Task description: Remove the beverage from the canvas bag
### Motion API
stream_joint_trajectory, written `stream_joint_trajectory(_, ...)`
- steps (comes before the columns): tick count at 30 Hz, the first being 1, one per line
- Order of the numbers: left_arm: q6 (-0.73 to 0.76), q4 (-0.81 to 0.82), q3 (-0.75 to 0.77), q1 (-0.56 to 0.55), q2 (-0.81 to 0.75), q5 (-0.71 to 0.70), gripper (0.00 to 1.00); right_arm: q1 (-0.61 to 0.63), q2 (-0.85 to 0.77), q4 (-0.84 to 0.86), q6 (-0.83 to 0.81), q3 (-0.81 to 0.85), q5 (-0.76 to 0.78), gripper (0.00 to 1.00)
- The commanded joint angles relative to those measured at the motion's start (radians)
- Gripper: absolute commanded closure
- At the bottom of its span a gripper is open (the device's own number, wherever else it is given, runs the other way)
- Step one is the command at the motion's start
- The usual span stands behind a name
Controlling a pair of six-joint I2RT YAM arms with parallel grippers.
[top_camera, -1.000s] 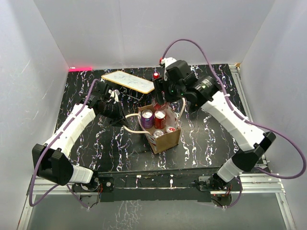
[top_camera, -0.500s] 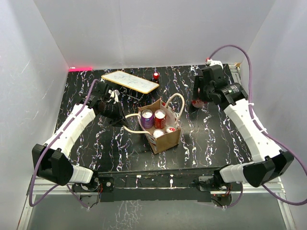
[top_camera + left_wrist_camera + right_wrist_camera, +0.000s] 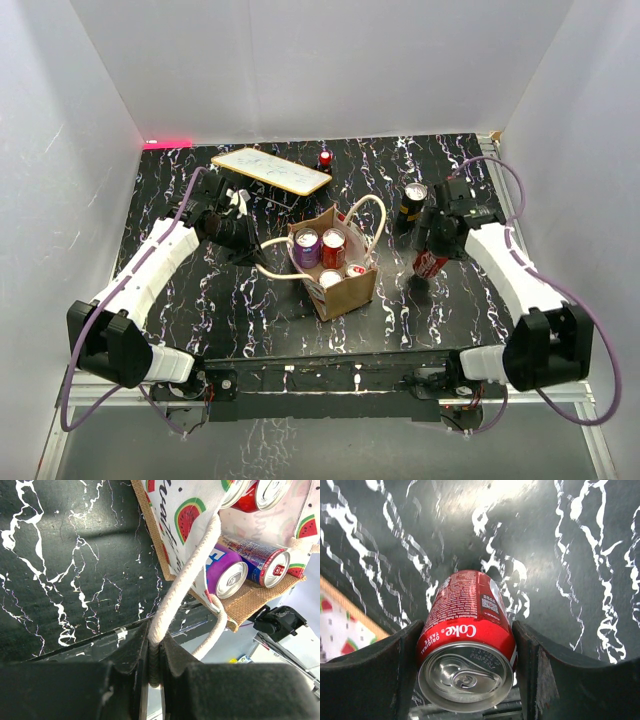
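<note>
The canvas bag (image 3: 345,290) stands open mid-table with a watermelon print outside (image 3: 182,517). Inside are a purple can (image 3: 306,247), a red can (image 3: 333,248) and two more cans at its near side. My left gripper (image 3: 243,232) is shut on the bag's left cream rope handle (image 3: 185,585), pinched between its pads (image 3: 155,650). My right gripper (image 3: 430,252) is right of the bag, shut on a red Coke can (image 3: 467,630), held tilted just over the table. The can also shows in the top view (image 3: 428,266). Whether it touches the table I cannot tell.
A dark can (image 3: 412,200) stands upright just behind the right gripper. A pale board (image 3: 270,170) lies at the back left, with a small red object (image 3: 325,158) beside it. White walls enclose the black marbled table (image 3: 200,300) on three sides.
My right gripper went from over the bag's far edge out to the right, then nearer and lower, with the red can in it. The left arm and the bag have not moved.
</note>
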Motion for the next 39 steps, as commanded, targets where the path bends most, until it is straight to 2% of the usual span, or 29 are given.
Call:
stream_joint_trajectory(1,0.037,-0.047,0.023,0.004,-0.005,0.020,1.00,-0.124,0.090,0.209,-0.002,0.088,-0.024,0.92)
stream_joint_trajectory(8,0.095,-0.088,0.057,0.004,0.025,0.015,1.00,-0.255,0.283,0.291,-0.044,0.235,-0.041,0.92)
stream_joint_trajectory(11,0.122,-0.099,0.075,0.004,0.039,-0.001,1.00,-0.271,0.364,0.312,-0.068,0.306,-0.024,0.92)
stream_joint_trajectory(17,0.159,-0.117,0.128,-0.006,0.064,-0.047,1.00,-0.289,0.509,0.327,-0.144,0.407,-0.101,0.93)
stream_joint_trajectory(25,0.163,-0.118,0.137,-0.012,0.073,-0.055,1.00,-0.288,0.573,0.323,-0.189,0.436,-0.124,0.92)
stream_joint_trajectory(29,0.159,-0.113,0.134,-0.012,0.077,-0.049,1.00,-0.287,0.586,0.308,-0.194,0.436,-0.138,0.83)
stream_joint_trajectory(35,0.151,-0.106,0.128,-0.012,0.079,-0.039,1.00,-0.287,0.565,0.280,-0.190,0.445,-0.155,0.55)
stream_joint_trajectory(39,0.140,-0.095,0.118,-0.012,0.079,-0.026,1.00,-0.288,0.549,0.249,-0.184,0.481,-0.177,0.42)
